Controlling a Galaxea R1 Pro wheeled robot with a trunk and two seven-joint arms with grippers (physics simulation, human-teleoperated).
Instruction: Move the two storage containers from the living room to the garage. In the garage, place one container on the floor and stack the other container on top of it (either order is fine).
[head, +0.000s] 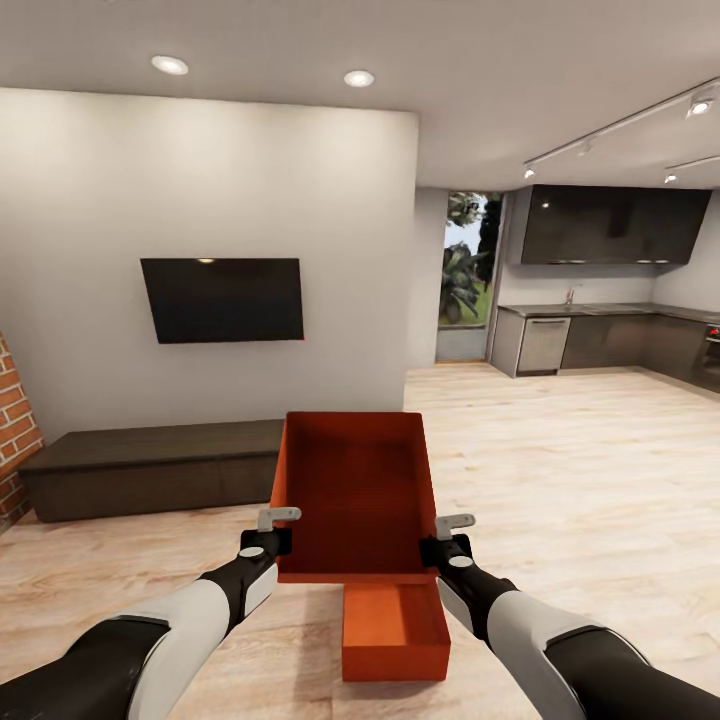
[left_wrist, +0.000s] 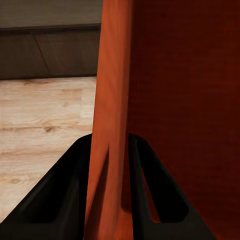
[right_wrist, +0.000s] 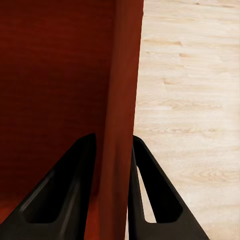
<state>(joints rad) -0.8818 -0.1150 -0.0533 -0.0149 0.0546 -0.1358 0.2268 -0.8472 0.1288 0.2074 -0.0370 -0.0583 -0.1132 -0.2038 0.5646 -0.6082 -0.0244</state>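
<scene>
Left gripper (left_wrist: 107, 200) and right gripper (right_wrist: 114, 195) each pinch thin walls of raised container (head: 355, 490). Grip looks shallow; your turning may twist it loose onto second container (head: 395, 632).

Two orange-red storage containers, one held container (head: 355, 490) between the grippers, one lower container (head: 395, 630) beneath them, two grippers, left gripper (head: 278, 520), right gripper (head: 455, 525), one wall TV (head: 222, 300), one low cabinet (head: 150, 465)

No readable text, label, brand, number or sign is seen in any of the views.
</scene>
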